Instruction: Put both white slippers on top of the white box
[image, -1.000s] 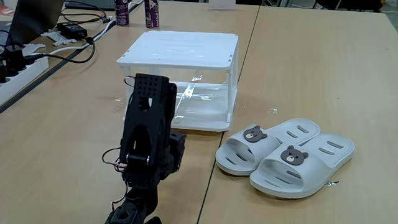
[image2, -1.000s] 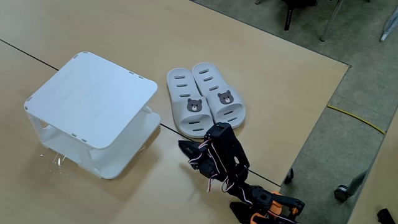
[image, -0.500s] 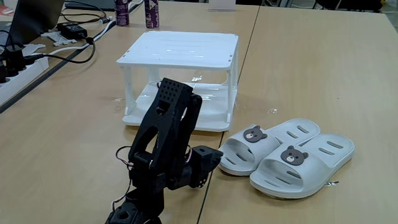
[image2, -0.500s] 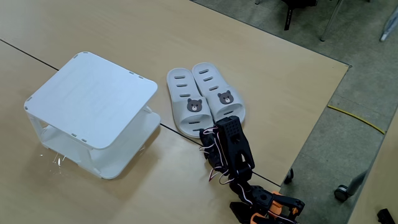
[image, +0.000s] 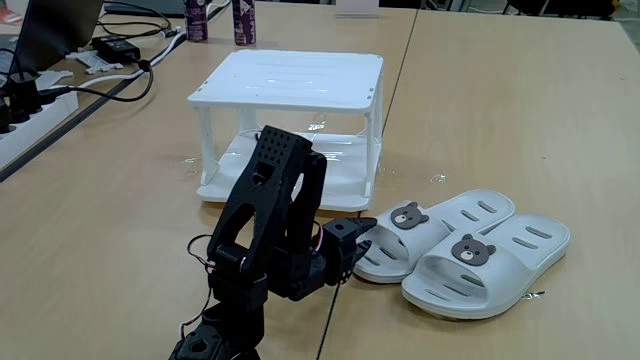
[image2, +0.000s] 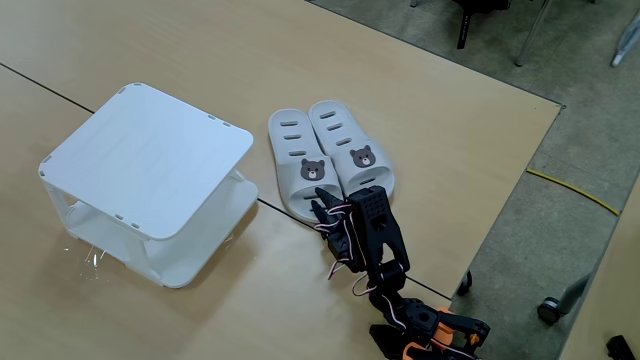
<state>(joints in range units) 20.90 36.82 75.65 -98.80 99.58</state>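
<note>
Surface (image: 480, 110): pale wood-grain laminate, smooth, low sheen, dark seams between panels. Box (image: 290, 78): white plastic, glossy; flat top throws light streaks, lower shelf reflective. Slippers (image: 470, 250): off-white rubber look, matt, smooth, with brown bear badges; same in the other fixed view (image2: 330, 165). Arm (image: 265, 230): black plastic, matt, fine-textured. Floor (image2: 560, 90): grey, dull, speckled.

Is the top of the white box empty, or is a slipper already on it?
Empty. The white box top is bare in both fixed views; both white slippers lie side by side on the table.
</note>
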